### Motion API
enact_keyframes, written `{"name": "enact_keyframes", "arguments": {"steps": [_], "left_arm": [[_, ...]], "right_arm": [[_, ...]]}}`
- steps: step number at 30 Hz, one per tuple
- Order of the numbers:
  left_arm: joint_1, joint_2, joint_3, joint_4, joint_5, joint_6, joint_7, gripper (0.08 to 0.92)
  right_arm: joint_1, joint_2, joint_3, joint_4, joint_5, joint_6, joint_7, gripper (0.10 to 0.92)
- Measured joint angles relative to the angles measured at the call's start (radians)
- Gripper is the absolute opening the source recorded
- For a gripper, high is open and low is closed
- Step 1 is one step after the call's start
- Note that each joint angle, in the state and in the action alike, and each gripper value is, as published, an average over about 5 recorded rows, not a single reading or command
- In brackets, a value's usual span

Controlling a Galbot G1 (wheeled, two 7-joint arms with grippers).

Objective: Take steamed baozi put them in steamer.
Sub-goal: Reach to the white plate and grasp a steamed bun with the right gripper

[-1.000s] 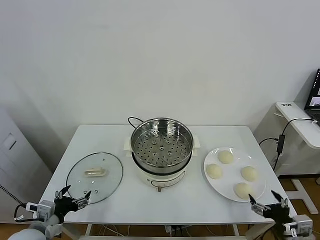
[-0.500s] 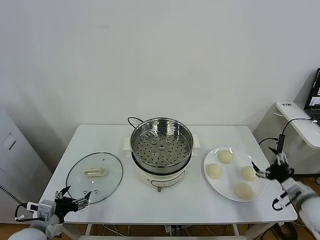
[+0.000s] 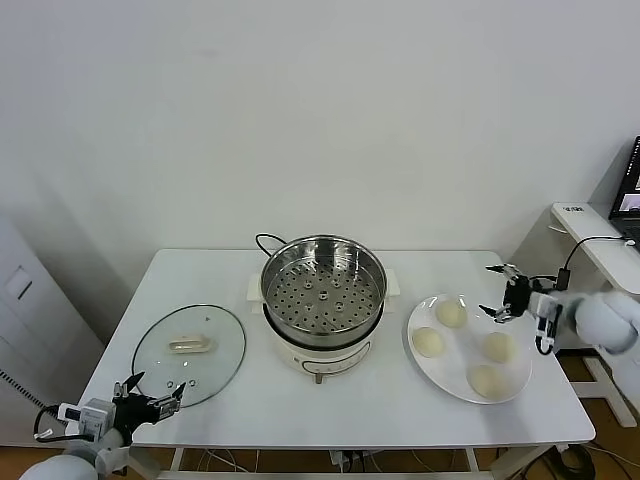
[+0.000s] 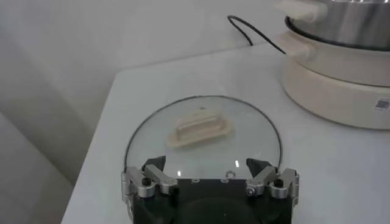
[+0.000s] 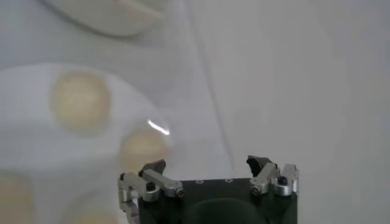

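Several pale round baozi lie on a white plate (image 3: 463, 352) at the table's right; the farthest one (image 3: 451, 313) is nearest my right gripper. The shiny steamer (image 3: 323, 290) stands empty on its white cooker base (image 3: 322, 358) at the table's middle. My right gripper (image 3: 490, 291) is open and empty, hovering by the plate's far right rim. In the right wrist view my right gripper (image 5: 207, 164) sits beside two baozi (image 5: 79, 100) (image 5: 143, 149). My left gripper (image 3: 152, 390) is open and empty at the front left edge.
A flat glass lid (image 3: 190, 343) lies left of the steamer, just ahead of my left gripper (image 4: 205, 164); it also shows in the left wrist view (image 4: 201, 131). A black cord (image 3: 266, 240) runs behind the cooker. A white side table (image 3: 600, 245) stands at the right.
My right arm has moved from the table's front right corner and swung over to the plate's far right rim. The left arm has not moved.
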Motion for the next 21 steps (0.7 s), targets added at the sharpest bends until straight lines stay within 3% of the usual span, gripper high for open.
{"name": "enact_keyframes", "arguments": {"steps": [9,21], "left_arm": [[-0.017,0.005,0.011,0.009,-0.001,0.012,0.000,0.823],[-0.040,0.011,0.030,0.015,-0.003,0.024,-0.001,0.823]], "right_arm": [[0.247,0.113,-0.278,-0.213,-0.006,0.083,-0.143,0.823],[0.305,0.262,-0.360,-0.405,-0.075,0.131,-0.197,0.823]]}}
